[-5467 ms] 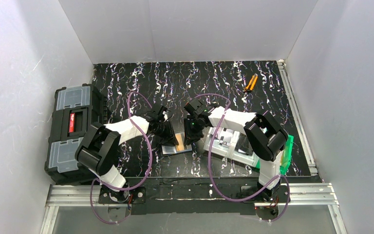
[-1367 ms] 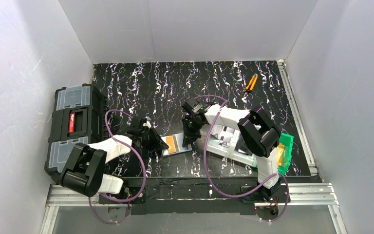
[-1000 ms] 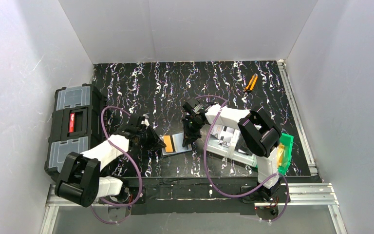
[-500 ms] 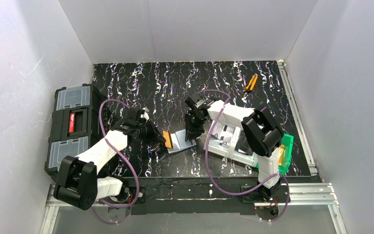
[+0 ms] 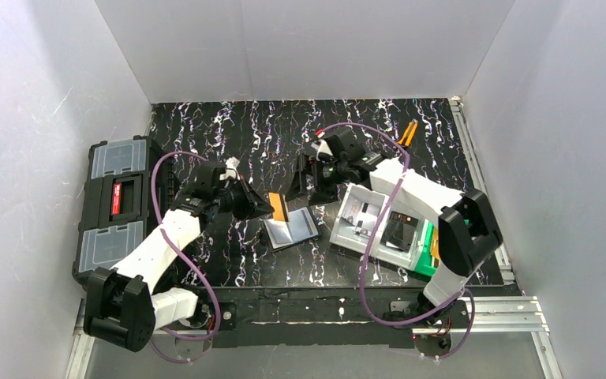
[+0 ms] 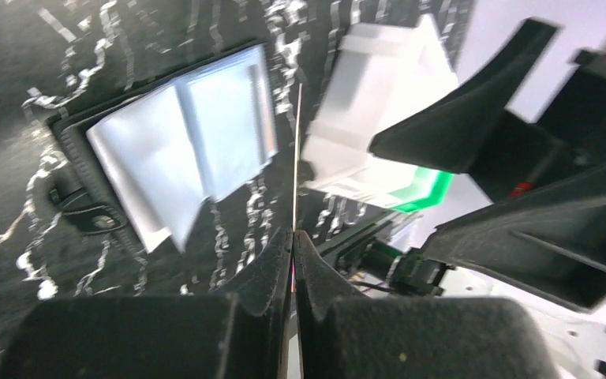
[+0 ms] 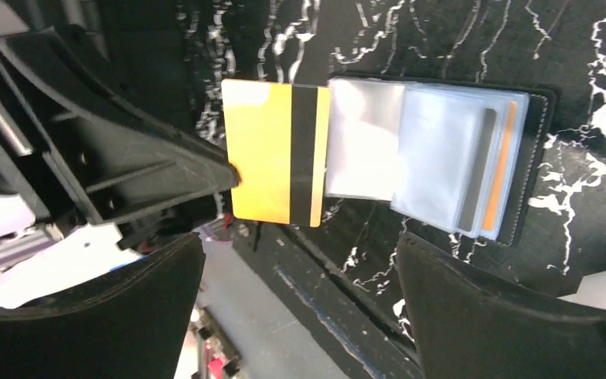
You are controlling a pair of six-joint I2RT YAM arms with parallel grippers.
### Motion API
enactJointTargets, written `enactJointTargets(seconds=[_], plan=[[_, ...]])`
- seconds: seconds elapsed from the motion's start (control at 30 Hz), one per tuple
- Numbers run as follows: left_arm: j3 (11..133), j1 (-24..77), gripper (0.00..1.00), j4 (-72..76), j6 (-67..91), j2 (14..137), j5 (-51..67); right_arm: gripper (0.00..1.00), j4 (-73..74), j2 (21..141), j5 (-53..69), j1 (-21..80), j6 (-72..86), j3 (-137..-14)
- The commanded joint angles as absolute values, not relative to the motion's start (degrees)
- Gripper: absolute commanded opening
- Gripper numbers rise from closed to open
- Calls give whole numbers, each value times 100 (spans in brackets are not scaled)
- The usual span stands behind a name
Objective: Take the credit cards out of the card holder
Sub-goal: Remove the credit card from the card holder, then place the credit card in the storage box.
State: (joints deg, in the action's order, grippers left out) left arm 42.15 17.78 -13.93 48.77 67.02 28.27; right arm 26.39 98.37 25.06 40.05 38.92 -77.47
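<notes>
One card is out and more are left inside, so the task is judged partly done. The orange card, with a black stripe, is pinched tight by the left fingers just beside the card holder, which is laid open on the counter, mid-frame in the top view. The right fingers are spread wide above it and nothing is held. A grey card and a second orange card are seen tucked in its right pocket. Next, the held card should be passed to the right fingers and another slid out. No words can be read; the toolbox label is too small.
</notes>
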Motion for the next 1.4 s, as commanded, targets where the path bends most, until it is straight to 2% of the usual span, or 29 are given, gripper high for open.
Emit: enactJointTargets(seconds=[0.0, 0.37, 0.47, 0.53, 0.67, 0.73, 0.77, 0.8, 0.87, 0.9, 0.97, 1.0, 1.03, 1.2, 1.37], plan=[[4470, 1603, 0, -780, 5453, 6375, 3538, 98, 1074, 9200, 3776, 3581, 4557, -7077], [4115, 1489, 0, 1643, 7028, 6544, 4303, 98, -836, 8941, 4798, 3243, 5920, -6479], [4117, 1491, 0, 1916, 7220, 6703, 4473, 91, -1413, 8969, 4915, 3227, 6348, -6325], [4120, 1494, 0, 1975, 7238, 6785, 4538, 78, -1619, 8995, 4969, 3204, 6532, -6293], [4081, 1494, 0, 2377, 7356, 6900, 4830, 31, -1639, 9021, 4966, 3180, 6641, -6261], [4046, 1493, 0, 2393, 7346, 6905, 4927, 15, -1375, 9021, 4903, 3175, 6498, -6315], [4062, 1487, 0, 2340, 7284, 6923, 5050, 1, -1191, 9009, 4828, 3173, 6365, -6345], [4102, 1487, 3, 2197, 7167, 6904, 5083, 1, -994, 8971, 4763, 3173, 6236, -6369], [4414, 1494, 51, 886, 6213, 6704, 4982, 1, -229, 8798, 4408, 3173, 5740, -6474], [4570, 1489, 71, 332, 5831, 6585, 4873, 1, 383, 8661, 4189, 3177, 5429, -6536], [4683, 1491, 92, -223, 5506, 6530, 4748, 1, 1051, 8516, 3834, 3173, 5085, -6640], [4749, 1486, 98, -521, 5326, 6528, 4673, 1, 1423, 8422, 3603, 3173, 4888, -6693], [4846, 1489, 98, -825, 5144, 6534, 4550, 1, 1864, 8317, 3275, 3173, 4697, -6750], [5251, 1487, 98, -2115, 4304, 6592, 3912, 1, 3862, 7664, 1149, 3169, 4100, -6895], [5404, 1555, 98, -2535, 3976, 6779, 3721, 1, 5383, 7111, -498, 3097, 4077, -6907]])
